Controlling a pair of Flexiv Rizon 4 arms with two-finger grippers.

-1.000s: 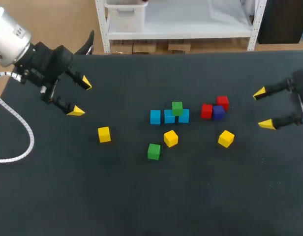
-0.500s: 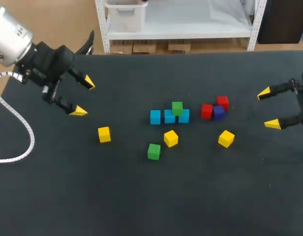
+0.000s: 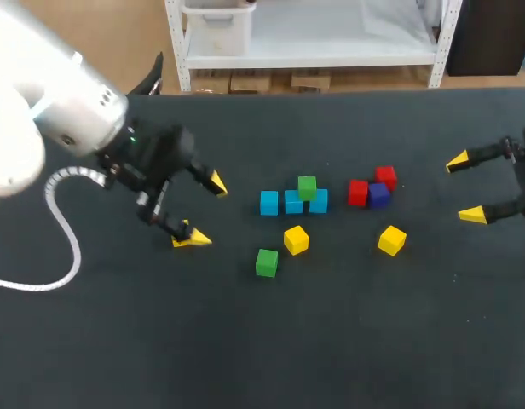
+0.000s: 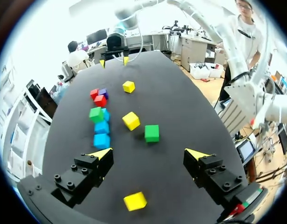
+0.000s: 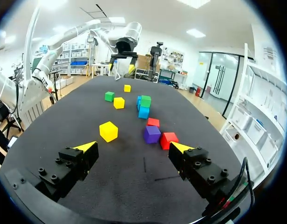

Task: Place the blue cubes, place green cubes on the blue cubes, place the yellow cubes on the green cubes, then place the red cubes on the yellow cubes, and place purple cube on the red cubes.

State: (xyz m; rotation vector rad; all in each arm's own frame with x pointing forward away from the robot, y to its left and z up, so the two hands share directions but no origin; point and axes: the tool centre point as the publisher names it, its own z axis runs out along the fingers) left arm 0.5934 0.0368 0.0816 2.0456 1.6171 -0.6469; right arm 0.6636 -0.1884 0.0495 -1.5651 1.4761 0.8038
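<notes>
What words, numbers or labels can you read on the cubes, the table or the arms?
None can be read.
The cubes, the purple cube among them, and the table show no print.
Small dark marks on the left arm are too small to read.

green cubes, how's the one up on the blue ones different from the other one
The raised green cube rests on the row of blue cubes; the loose green cube lies straight on the table. The raised green cube is in the back row; the loose green cube sits nearer the front, close to a yellow cube but apart from it. Both are the same green, look alike in size, and neither is held.
</notes>
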